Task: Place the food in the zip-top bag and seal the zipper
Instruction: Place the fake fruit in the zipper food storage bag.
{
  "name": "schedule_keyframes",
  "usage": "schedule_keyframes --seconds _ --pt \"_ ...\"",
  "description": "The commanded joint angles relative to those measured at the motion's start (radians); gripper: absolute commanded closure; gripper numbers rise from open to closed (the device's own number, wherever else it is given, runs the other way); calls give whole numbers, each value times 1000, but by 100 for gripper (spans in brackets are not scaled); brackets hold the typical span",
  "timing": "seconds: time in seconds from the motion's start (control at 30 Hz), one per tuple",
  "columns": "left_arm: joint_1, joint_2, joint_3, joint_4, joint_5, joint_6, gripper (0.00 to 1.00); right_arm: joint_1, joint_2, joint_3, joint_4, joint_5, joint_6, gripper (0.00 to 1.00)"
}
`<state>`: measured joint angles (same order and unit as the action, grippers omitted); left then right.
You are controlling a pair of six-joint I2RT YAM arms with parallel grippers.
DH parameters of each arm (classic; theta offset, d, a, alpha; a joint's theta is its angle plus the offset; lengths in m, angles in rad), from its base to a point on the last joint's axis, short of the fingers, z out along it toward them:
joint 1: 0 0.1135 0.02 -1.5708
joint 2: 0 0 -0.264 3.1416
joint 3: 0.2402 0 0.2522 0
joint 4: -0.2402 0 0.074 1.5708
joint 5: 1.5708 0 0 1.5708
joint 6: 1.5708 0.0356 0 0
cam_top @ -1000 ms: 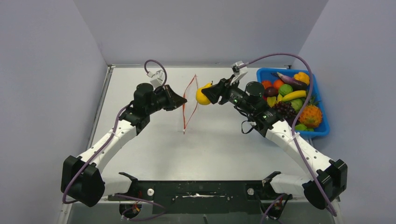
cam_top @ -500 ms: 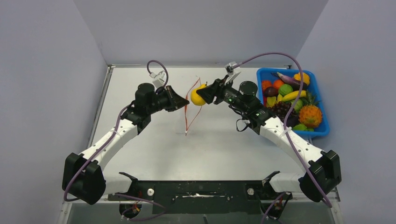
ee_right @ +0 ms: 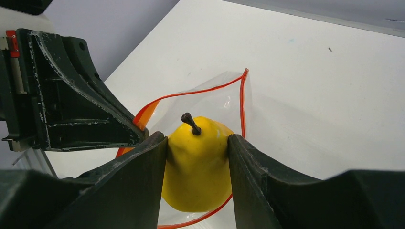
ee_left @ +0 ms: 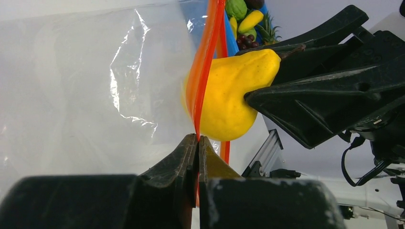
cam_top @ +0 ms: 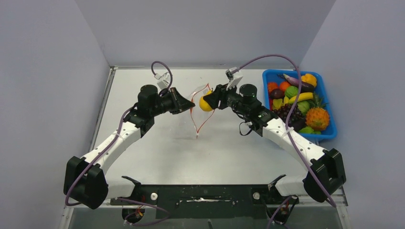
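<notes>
Left jaws clenched tight on the red zipper (ee_left: pixel 206 71), holding the zip-top bag (ee_left: pixel 95 95) upright. Right jaws grasping a yellow pear (ee_right: pixel 198 162), right at the bag's open mouth. Other toy fruit (cam_top: pixel 317 118) sits in the blue bin (cam_top: pixel 329 136).

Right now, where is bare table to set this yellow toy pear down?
Bare grey table lies between the two arms, nearer than the clear zip-top bag, and at the far-left corner. Crowded: the bag mouth, with left gripper, right gripper and pear; the full blue plastic bin.
</notes>
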<state>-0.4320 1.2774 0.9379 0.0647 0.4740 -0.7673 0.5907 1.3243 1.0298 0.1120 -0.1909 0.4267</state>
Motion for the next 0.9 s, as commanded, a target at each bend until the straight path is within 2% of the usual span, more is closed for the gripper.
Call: schedule_keyframes --seconds 0.0,0.23,0.33,0.4,0.6,0.77,0.87 --pt "4 -7 13 91 26 -3 100 7 1 -18 61 5 19 56" --pt "4 9 3 107 36 -14 100 20 45 -41 111 -19 113 43" --pt "5 4 -4 103 27 -5 100 21 46 -32 77 8 119 30" --pt "6 3 -6 100 20 2 100 21 35 -26 52 23 113 25" --pt "6 2 -1 80 -1 27 100 21 12 4 -29 47 96 18" --pt "6 0 -2 36 -66 72 100 21 -21 30 -105 75 87 4" --pt "6 0 15 -25 -106 118 100 20 -39 69 -186 135 61 0"
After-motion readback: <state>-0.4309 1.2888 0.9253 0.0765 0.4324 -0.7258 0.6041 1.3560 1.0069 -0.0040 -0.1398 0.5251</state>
